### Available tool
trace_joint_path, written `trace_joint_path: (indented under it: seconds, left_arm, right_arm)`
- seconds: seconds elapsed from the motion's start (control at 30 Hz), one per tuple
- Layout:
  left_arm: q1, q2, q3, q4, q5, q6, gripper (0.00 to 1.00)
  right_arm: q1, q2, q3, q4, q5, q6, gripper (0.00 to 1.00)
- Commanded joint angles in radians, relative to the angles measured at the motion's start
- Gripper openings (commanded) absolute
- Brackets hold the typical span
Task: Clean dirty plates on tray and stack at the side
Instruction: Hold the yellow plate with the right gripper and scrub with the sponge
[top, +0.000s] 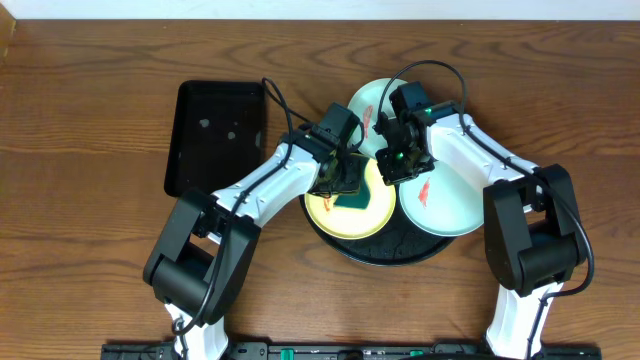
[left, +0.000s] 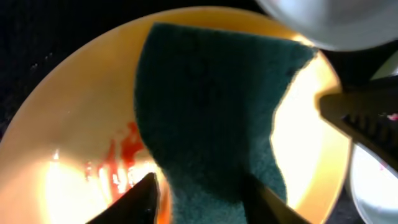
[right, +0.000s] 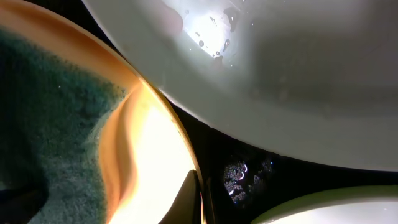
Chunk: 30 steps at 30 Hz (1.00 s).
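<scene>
Overhead camera: looks straight down on the whole tabletop (top: 80, 250). Left and right wrist cameras: very close, from opposite sides; both share the yellow plate (left: 68, 124) and green sponge (left: 211, 106).

Soft overhead light; blurry wrist views, glaring yellow plate (left: 68, 180)

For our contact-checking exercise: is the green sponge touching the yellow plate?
Touching. The left wrist view shows the sponge lying flat on the yellow plate, with no gap or shadow showing along its edge.
</scene>
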Motion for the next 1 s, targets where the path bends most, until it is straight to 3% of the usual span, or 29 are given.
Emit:
trace_joint_path:
  seconds: [0.0, 0.17, 0.5, 0.63, 0.97]
  left_arm:
    - [-0.002, 0.019, -0.024, -0.004, -0.028, 0.012, 0.52]
    - [-0.002, 0.02, -0.024, 0.0, -0.028, 0.013, 0.48]
    - [-0.002, 0.021, -0.024, 0.0, -0.028, 0.012, 0.08]
    - [0.0, 0.021, -0.024, -0.001, -0.051, 0.012, 0.08]
    - [0.018, 0.021, -0.024, -0.11, -0.32, 0.006, 0.08]
  right_arm:
    - [0.014, 0.006, -0.005, 0.0, 0.006, 0.017, 0.01]
    - [0.014, 0.006, -0.005, 0.0, 0.006, 0.017, 0.01]
    - [0.014, 0.006, -0.005, -0.001, 0.006, 0.017, 0.01]
    - [0.014, 0.006, -0.005, -0.003, 0.006, 0.017, 0.01]
    - [0.014, 0.006, -0.005, -0.01, 0.007, 0.017, 0.01]
